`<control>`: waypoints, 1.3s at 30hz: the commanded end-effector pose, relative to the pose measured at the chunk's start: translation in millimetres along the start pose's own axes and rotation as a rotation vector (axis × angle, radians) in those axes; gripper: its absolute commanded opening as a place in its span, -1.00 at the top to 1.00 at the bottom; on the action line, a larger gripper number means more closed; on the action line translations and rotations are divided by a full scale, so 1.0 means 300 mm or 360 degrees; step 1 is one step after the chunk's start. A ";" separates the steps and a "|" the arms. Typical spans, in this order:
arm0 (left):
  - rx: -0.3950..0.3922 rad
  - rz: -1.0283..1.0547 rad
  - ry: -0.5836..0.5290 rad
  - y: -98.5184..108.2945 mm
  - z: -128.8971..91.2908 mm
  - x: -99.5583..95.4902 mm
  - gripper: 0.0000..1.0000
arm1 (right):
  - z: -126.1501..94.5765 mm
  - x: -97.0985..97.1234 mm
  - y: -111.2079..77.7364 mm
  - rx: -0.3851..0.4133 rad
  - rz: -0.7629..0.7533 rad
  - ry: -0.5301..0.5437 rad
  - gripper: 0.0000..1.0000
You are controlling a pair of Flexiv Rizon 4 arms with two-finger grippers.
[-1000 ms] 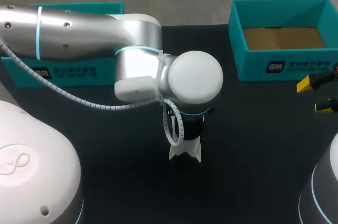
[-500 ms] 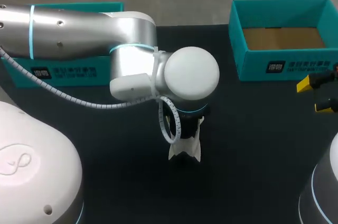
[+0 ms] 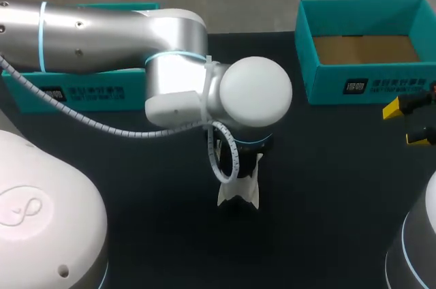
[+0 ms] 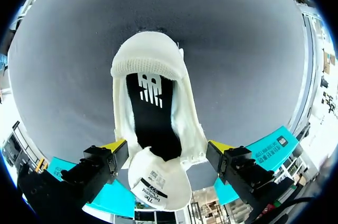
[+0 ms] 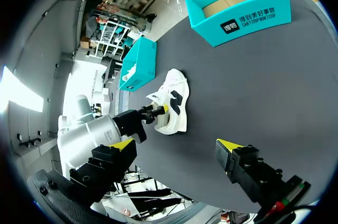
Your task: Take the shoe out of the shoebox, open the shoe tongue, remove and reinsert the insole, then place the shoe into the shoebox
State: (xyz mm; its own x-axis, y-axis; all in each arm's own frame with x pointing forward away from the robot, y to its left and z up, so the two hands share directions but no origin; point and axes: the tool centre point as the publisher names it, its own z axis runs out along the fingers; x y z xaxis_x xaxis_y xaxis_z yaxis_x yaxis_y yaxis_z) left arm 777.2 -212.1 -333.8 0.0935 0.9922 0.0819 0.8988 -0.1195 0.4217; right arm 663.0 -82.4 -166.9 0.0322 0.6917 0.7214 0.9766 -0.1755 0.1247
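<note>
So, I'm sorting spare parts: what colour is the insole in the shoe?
Black insole with a white mark; clearest in the left wrist view.

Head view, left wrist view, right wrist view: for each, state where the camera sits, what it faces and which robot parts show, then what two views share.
Head view: above and behind, looking down on table; shows left arm, right gripper.
Left wrist view: on left wrist, looking down at shoe; shows left gripper.
Right wrist view: on right wrist, facing across table; shows right gripper, left arm.
Shared: head and right wrist views show the shoebox.
</note>
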 end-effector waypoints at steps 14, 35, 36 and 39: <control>0.0033 -0.0006 -0.0021 0.066 0.011 -0.001 -1.00 | -0.009 0.000 -0.033 -0.0071 0.0003 -0.0004 -1.00; -0.0129 -0.0151 -0.0068 0.285 -0.045 0.059 0.76 | -0.009 0.000 -0.033 -0.0071 0.0003 -0.0004 -1.00; -0.0130 -0.0160 -0.0066 0.292 -0.040 0.062 1.00 | -0.009 0.000 -0.033 -0.0071 0.0003 -0.0004 -1.00; -0.0125 -0.0179 -0.0073 0.300 -0.023 0.067 1.00 | -0.009 0.000 -0.033 -0.0071 0.0003 -0.0004 -1.00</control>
State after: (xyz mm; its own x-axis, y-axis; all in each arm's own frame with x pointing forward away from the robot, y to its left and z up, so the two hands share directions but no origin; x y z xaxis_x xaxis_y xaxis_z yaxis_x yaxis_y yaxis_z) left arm 852.2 -205.6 -283.9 0.0092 1.0000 -0.0019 0.8657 -0.0070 0.5005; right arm 663.0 -82.4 -166.9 0.0322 0.6917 0.7215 0.9766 -0.1755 0.1246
